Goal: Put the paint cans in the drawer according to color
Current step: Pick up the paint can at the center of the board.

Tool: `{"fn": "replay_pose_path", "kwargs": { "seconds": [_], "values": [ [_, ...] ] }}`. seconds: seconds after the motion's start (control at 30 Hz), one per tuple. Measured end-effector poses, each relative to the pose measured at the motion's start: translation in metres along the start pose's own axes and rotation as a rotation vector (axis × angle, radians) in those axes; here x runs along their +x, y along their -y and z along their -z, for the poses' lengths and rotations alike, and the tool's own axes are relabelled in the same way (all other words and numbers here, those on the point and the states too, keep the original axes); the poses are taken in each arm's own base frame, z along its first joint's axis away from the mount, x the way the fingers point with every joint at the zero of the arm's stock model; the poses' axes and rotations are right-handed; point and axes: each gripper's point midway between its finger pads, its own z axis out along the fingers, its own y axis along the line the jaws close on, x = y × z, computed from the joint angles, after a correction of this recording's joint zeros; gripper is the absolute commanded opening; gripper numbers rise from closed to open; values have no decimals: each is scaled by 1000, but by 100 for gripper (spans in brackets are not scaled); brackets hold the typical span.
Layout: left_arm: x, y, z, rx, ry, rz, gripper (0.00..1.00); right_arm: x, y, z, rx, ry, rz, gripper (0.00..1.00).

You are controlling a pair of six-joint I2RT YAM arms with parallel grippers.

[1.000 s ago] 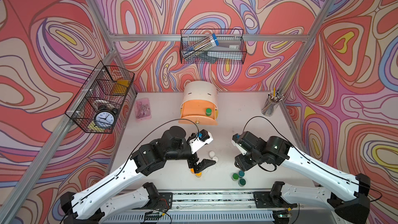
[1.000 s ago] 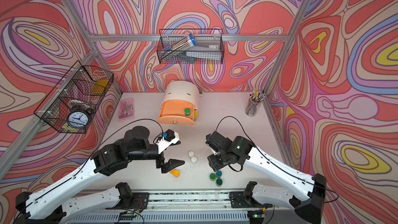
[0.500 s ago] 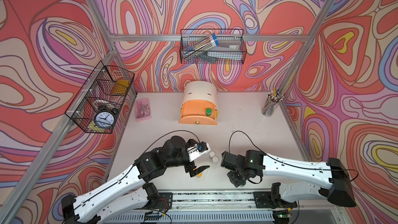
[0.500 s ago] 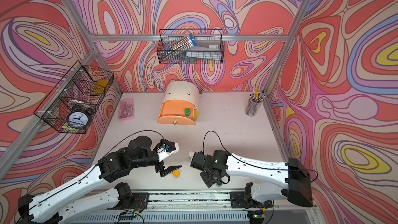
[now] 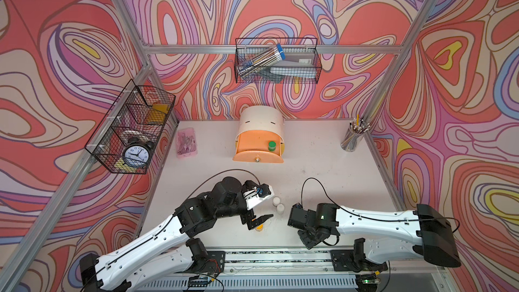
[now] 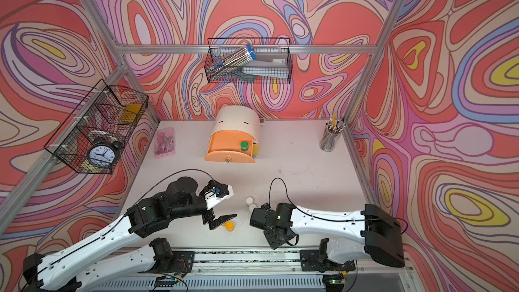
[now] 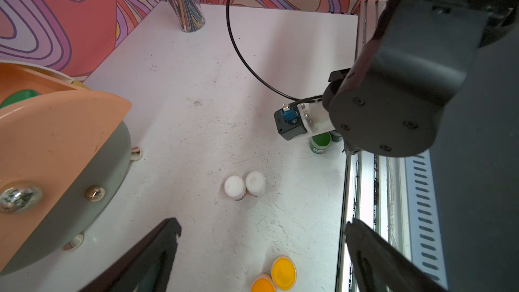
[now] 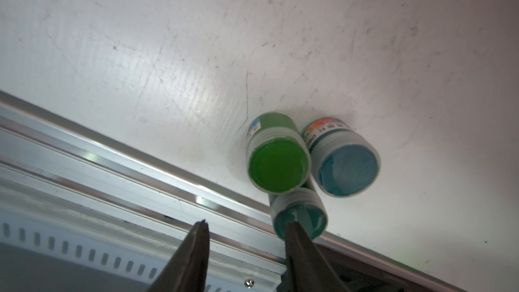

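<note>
The cream drawer cabinet (image 5: 259, 120) stands at the back with its peach top drawer (image 5: 252, 146) pulled out; one green paint can (image 5: 271, 145) sits in it. Two white cans (image 7: 234, 186) stand together mid-table. My left gripper (image 7: 261, 226) is open high above the table near two orange cans (image 7: 283, 272), also visible in a top view (image 6: 229, 225). My right gripper (image 8: 247, 228) hangs over the front rail, jaws apart and empty. One of its fingers (image 8: 297, 242) overlaps a teal can (image 8: 304, 210). A green can (image 8: 278, 165) and a blue-teal can (image 8: 346, 167) stand beside that one.
A clear pencil cup (image 5: 352, 137) stands at the back right and a pink case (image 5: 186, 143) at the back left. Wire baskets hang on the back wall (image 5: 276, 60) and the left wall (image 5: 130, 130). An aluminium rail (image 8: 112, 164) edges the table front.
The right arm swung low towards the front edge over the green and teal cans, and its jaws narrowed. The left gripper moved slightly frontward over the orange cans, still open.
</note>
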Motion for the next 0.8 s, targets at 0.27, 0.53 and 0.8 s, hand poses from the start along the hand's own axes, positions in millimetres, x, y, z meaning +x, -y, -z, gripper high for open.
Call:
{"fn": "replay_pose_path", "kwargs": {
  "seconds": [0.27, 0.53, 0.8],
  "values": [
    [0, 0, 1, -1, 2, -1, 98, -8, 4, -10, 66, 6, -4, 50],
    [0, 0, 1, -1, 2, 0, 98, -13, 13, -13, 134, 18, -3, 50],
    [0, 0, 1, -1, 2, -1, 99, -22, 10, -27, 158, 26, 10, 50]
  ]
}}
